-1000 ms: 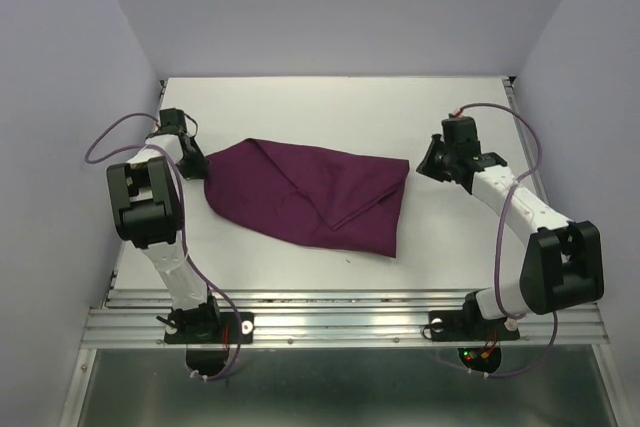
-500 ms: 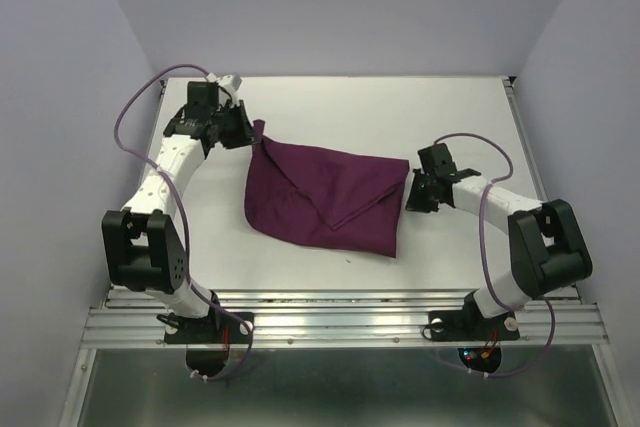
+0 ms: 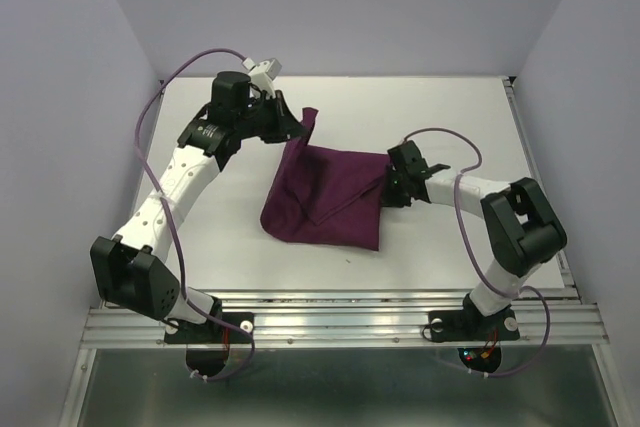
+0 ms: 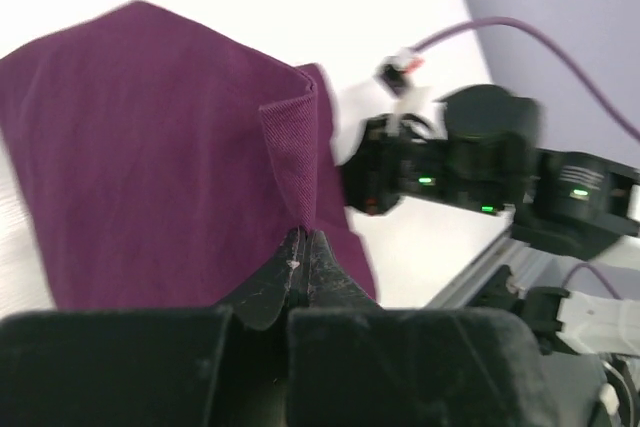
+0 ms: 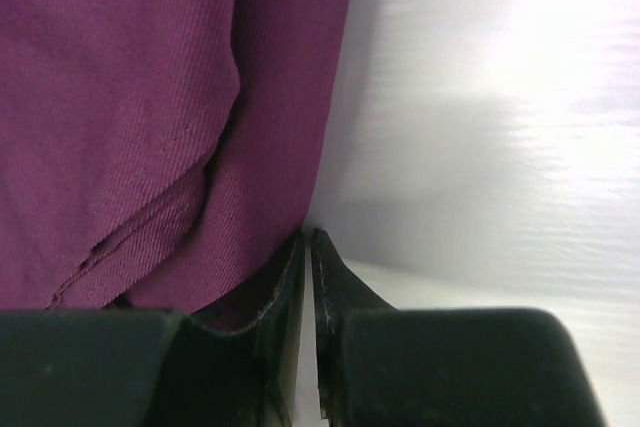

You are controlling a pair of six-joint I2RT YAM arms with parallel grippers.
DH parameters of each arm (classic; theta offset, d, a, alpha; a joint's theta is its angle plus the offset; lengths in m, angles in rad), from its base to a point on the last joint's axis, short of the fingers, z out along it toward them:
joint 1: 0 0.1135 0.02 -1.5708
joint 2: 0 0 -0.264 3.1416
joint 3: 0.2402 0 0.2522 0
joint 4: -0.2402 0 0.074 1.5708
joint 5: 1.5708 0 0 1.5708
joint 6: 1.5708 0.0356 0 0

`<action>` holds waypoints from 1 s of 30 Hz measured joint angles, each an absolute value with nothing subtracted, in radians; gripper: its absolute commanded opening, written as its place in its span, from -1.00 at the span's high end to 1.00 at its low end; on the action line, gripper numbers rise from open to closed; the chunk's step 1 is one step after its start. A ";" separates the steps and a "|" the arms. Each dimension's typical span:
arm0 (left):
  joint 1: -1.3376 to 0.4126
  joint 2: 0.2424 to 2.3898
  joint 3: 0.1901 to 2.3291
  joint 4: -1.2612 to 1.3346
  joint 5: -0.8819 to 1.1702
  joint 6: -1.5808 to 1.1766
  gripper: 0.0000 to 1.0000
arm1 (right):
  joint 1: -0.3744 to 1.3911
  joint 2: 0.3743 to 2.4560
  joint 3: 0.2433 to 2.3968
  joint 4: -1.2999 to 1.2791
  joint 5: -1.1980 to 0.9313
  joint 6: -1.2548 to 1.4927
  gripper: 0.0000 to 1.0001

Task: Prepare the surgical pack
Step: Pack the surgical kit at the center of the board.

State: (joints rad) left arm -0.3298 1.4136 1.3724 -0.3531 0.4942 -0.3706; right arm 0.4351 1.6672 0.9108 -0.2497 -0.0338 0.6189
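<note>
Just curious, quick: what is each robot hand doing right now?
Left hand: closed, pinching a fold of the dark-purple cloth.
Right hand: closed at the cloth's edge; grip cannot be told.

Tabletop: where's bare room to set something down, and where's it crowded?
Bare: the table corner beyond the right arm; the near strip between purple cloth and front rail. Crowded: mid-table, left tool and right tool at the cloth's edges.

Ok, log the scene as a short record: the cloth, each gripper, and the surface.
cloth: dark-purple cloth, folded, lying mostly flat
surface: white table
left gripper: shut on the cloth's far corner, which is raised off the table
right gripper: low at the cloth's right edge, jaws almost together, grip unclear
</note>
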 measured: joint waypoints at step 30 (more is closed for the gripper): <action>-0.525 1.548 1.433 -0.040 0.599 -0.624 1.00 | 0.597 1.931 1.137 -0.056 -0.164 0.854 0.73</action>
State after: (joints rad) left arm -0.5247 1.5482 1.4326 -0.0399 0.5995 -0.6243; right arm 0.5972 1.9312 1.1374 -0.0559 -0.1638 0.8536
